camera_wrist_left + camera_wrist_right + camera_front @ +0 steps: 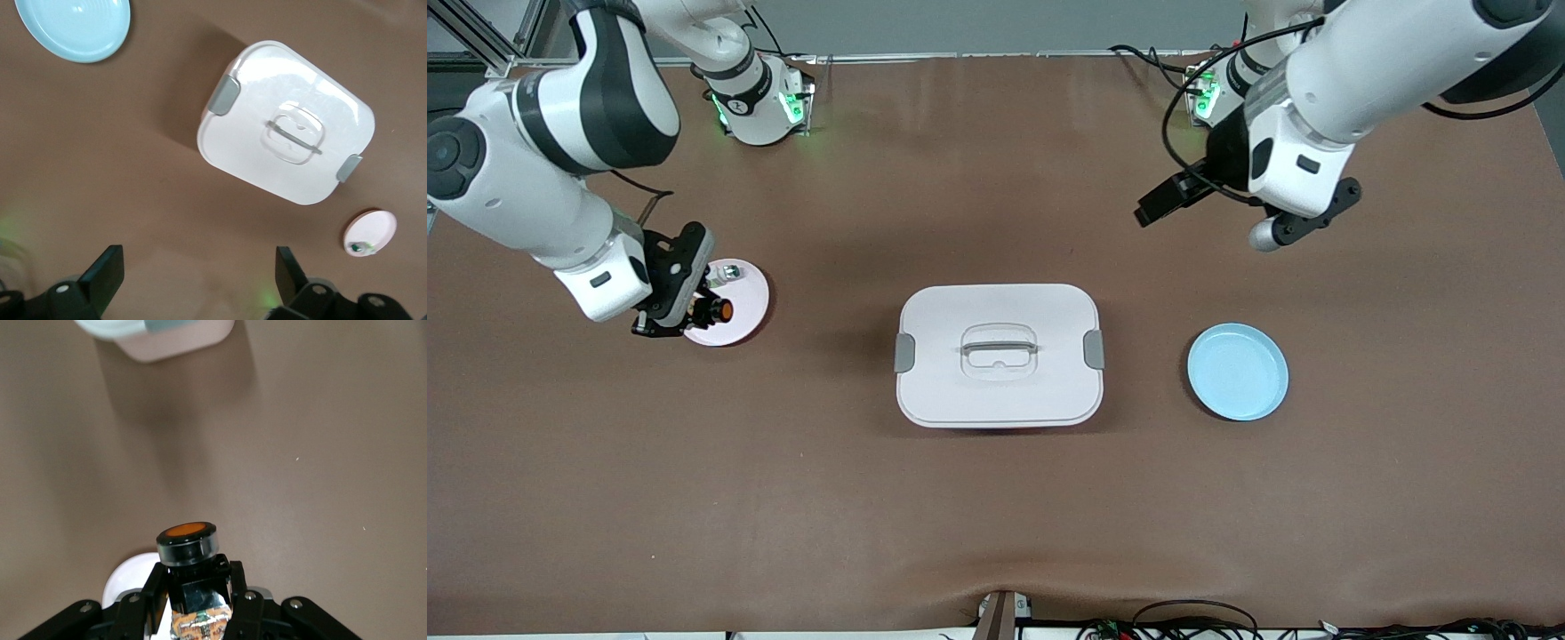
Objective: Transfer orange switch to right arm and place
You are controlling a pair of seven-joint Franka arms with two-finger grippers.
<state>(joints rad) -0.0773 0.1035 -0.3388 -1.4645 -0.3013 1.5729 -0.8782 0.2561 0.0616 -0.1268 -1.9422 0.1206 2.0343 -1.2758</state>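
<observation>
Front view: the right gripper (pixel 685 311) is clamped on the orange switch (pixel 719 310), over the pink plate (pixel 749 293), where a silver-and-green switch (pixel 730 269) lies. The left gripper (pixel 1209 200) moves over bare table with its jaws wide.

Left wrist view: its fingers (pixel 107 270) hold nothing.

Right wrist view: the switch's long axis runs straight out from the jaws, cap outward, so I judge the plate just under it is the place.

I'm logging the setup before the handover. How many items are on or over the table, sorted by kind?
Plates: 2, a pink plate and a blue plate
Switches: 2, the orange switch in the right gripper, and a silver-and-green switch on the pink plate
Lidded boxes: 1, the white box
Total: 5
</observation>
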